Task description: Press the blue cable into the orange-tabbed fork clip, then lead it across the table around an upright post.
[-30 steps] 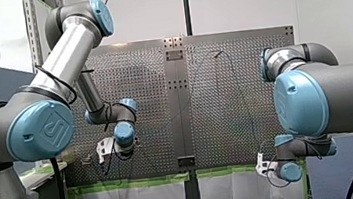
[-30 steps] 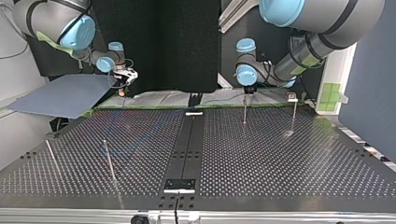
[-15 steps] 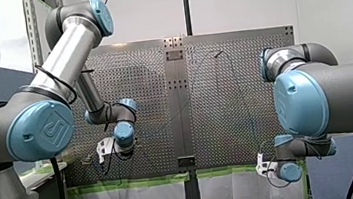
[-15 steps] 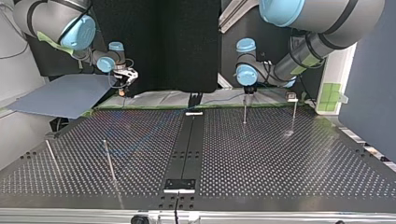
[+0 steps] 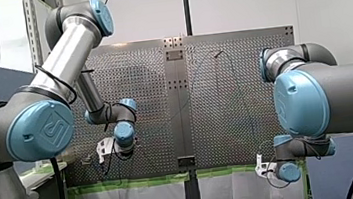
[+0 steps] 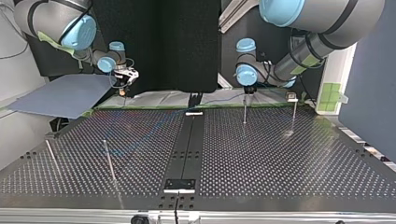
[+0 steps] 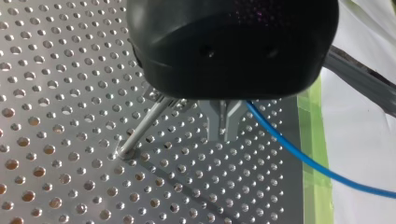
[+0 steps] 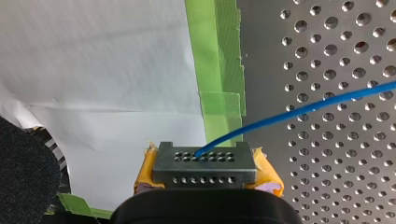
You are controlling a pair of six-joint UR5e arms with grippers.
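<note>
Perforated table (image 6: 280, 158) spreads out ahead of both arms, edged with green tape (image 8: 217, 56) and white paper (image 8: 93, 56) beyond it. At the front view's left, my left arm reaches low over the table. In its wrist view the left gripper (image 7: 225, 135) has its metal fingers drawn together, and the blue cable (image 7: 299, 156) leaves in a curve from right beside them. I judge it nipped there, though the contact itself is hidden. An upright post (image 7: 142, 123) stands just beside those fingers, not touching. Further right, the right gripper (image 8: 204, 161) hangs off the table's edge over the paper, its yellow pads closed on the cable, which runs out across the holes. I cannot pick out the orange-tabbed fork clip, so whether the cable is seated in it is unclear. The left fingers could strike the post on the way round. A slack span could ride up over the post's top, and too hard a pull could drag the cable through one grip.
</note>
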